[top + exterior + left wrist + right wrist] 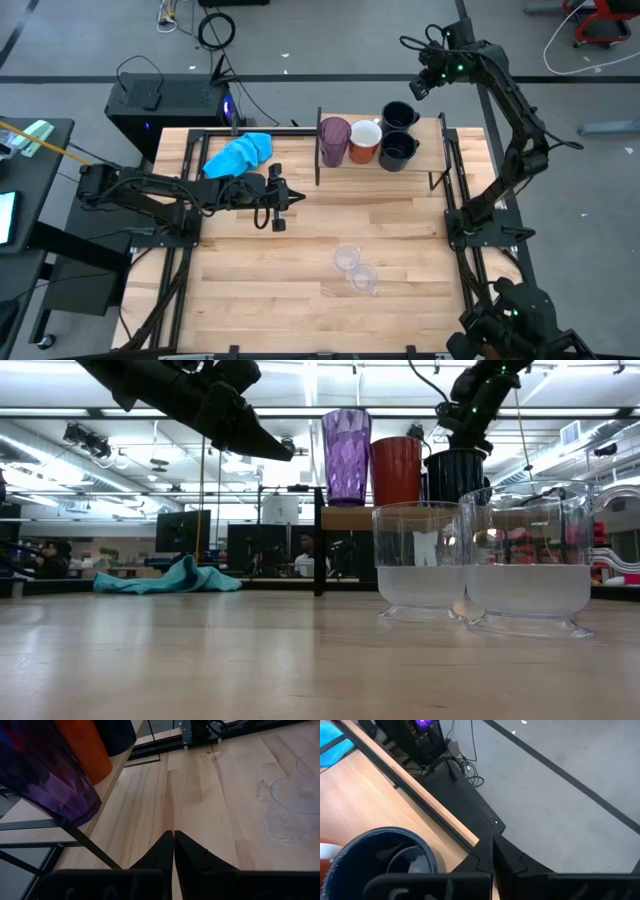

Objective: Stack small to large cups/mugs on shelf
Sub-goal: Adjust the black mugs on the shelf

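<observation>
low view: faceted purple tumbler (346, 456), smooth clear cups (420, 560), both pincers pressed together

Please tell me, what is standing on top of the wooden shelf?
On the shelf stand a purple tumbler, an orange mug and two black mugs. The tumbler and mugs cover the board beneath them. The two clear cups are on the table, not on the shelf.

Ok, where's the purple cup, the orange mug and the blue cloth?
purple cup (334, 141): high view, on its side wall.
orange mug (365, 134): high view, on its white inside.
blue cloth (239, 155): high view, on the middle of its folds.
</observation>
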`<action>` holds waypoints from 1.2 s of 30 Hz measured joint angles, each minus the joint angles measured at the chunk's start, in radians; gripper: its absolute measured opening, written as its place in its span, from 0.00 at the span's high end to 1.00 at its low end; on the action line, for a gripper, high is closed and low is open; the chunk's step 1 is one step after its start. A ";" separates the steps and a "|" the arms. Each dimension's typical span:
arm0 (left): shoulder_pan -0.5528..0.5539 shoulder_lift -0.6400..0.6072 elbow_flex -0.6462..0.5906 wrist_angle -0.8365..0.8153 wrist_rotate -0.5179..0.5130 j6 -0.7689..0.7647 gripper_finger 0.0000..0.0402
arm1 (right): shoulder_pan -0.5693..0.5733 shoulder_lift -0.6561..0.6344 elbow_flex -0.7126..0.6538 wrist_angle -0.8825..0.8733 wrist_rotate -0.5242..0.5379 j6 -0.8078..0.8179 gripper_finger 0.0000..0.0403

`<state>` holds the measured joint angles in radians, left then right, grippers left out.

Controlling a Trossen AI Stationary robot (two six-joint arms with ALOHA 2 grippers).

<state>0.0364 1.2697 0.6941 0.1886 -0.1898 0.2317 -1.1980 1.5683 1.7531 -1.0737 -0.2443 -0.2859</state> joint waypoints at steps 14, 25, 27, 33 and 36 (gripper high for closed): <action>0.000 0.000 0.000 -0.006 0.000 0.000 0.97 | 0.000 0.020 0.000 0.000 -0.001 0.014 0.98; 0.000 0.000 0.000 -0.006 0.000 0.000 0.94 | 0.006 0.012 0.001 -0.002 -0.001 0.014 0.98; 0.000 0.000 0.000 -0.007 0.000 0.000 0.94 | 0.017 0.008 0.012 -0.004 -0.001 0.013 0.98; 0.000 0.000 0.000 -0.007 0.000 0.020 0.96 | 0.081 0.005 0.072 -0.046 -0.026 -0.022 0.98; 0.000 0.000 0.000 -0.007 0.000 0.023 0.96 | 0.121 0.004 0.074 -0.050 -0.027 -0.041 0.98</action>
<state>0.0363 1.2697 0.6941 0.1820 -0.1902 0.2550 -1.0774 1.5726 1.8273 -1.1236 -0.2715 -0.3272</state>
